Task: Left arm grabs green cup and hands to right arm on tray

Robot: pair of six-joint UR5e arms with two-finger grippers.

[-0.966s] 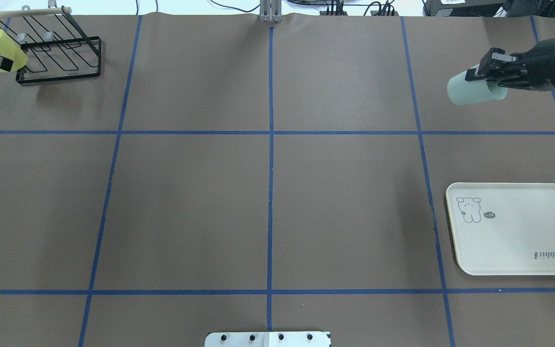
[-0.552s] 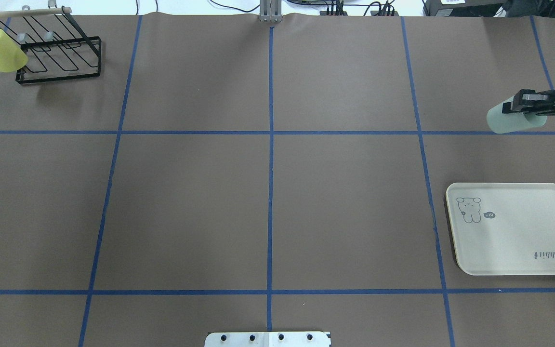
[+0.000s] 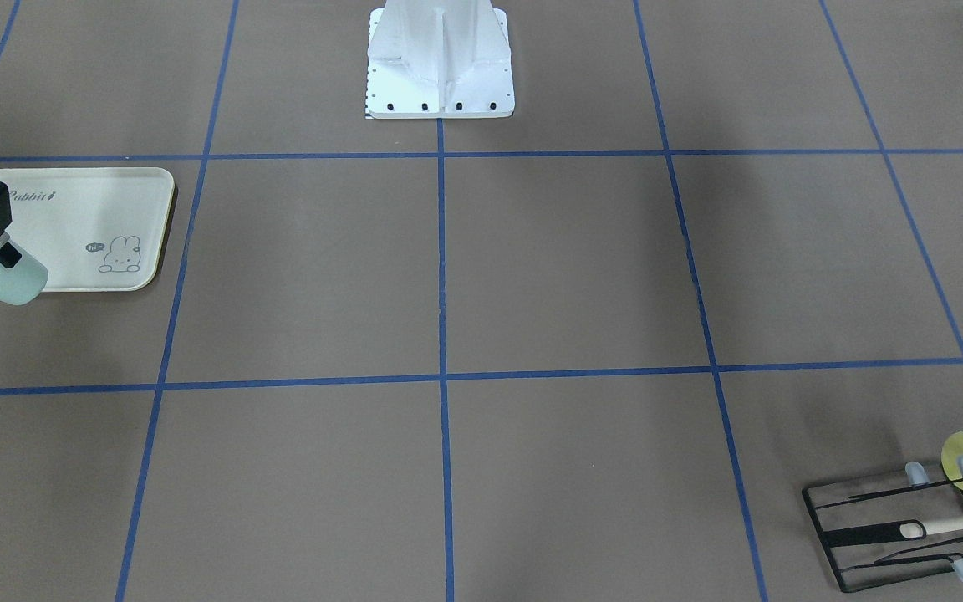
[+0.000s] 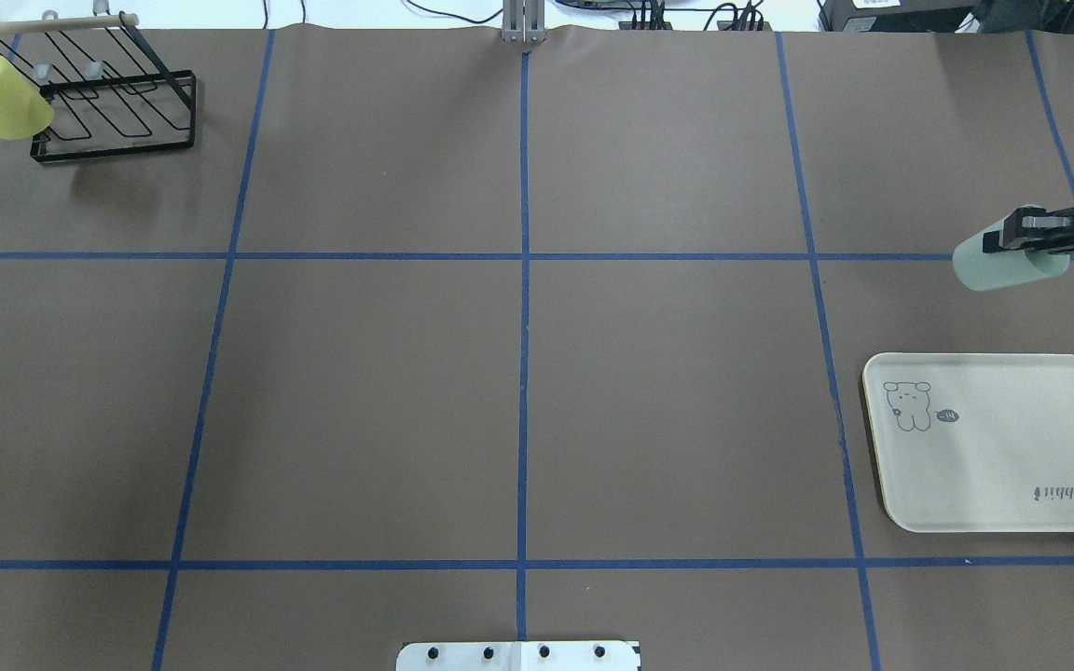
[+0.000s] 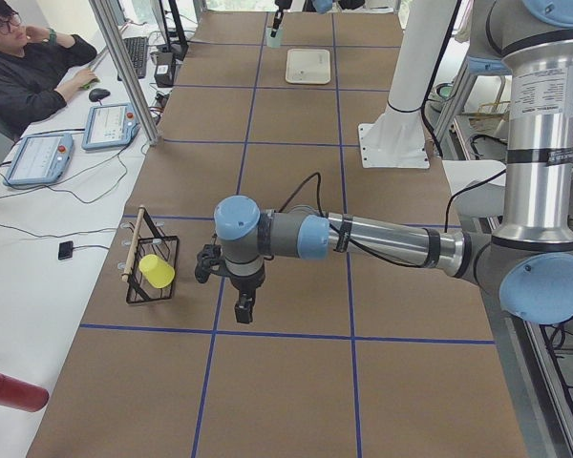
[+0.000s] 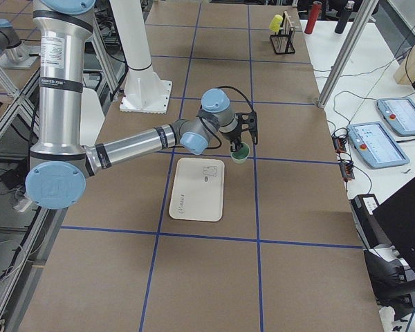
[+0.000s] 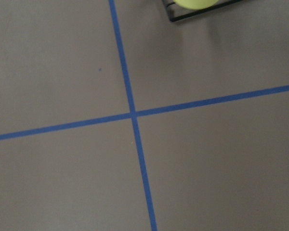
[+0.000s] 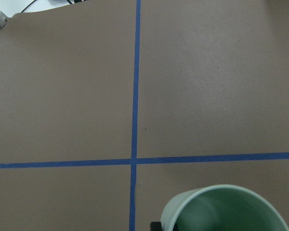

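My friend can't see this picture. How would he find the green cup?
Find the cream rabbit tray on the robot's right. Just past it, the right gripper holds the green cup tilted in the air. It is pale mint, unlike the yellow cup on the far rack.

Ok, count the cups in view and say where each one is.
2. The pale mint-green plastic cup is held in the right arm's pincer, near the cream rectangular tray. The yellow-green plastic cup sits on the black wire rack at the far left corner. No others show.
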